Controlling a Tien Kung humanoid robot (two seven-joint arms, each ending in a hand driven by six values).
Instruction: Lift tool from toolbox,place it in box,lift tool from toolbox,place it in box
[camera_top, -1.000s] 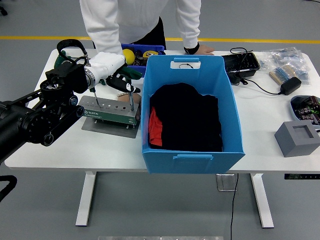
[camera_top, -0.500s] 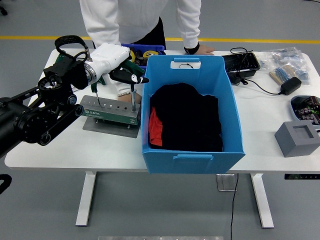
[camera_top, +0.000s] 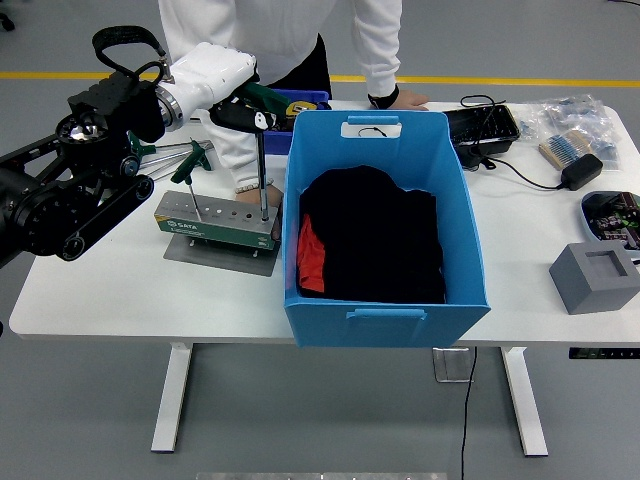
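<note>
My left hand (camera_top: 218, 82), white with a black arm behind it, is shut on the green and black handle of a T-handle tool (camera_top: 252, 106). The tool's thin shaft (camera_top: 262, 172) hangs straight down, and its tip is at the top of the grey-green tool holder (camera_top: 215, 222). One more green T-handle tool stands in the holder's left part. The big blue box (camera_top: 385, 318) sits just right of the holder, with black and red cloth (camera_top: 370, 235) inside. A person's hand (camera_top: 246, 190) rests behind the holder.
The person in white stands at the far side, the other hand (camera_top: 400, 100) on the table. A blue bin (camera_top: 292, 100) sits behind the box. On the right lie a black tray (camera_top: 482, 126), a power adapter (camera_top: 580, 172), bagged parts (camera_top: 572, 112) and a grey block (camera_top: 596, 276).
My left hand has risen and moved back, drawing the T-handle tool's shaft up out of the holder. The person's hand stays behind the holder.
</note>
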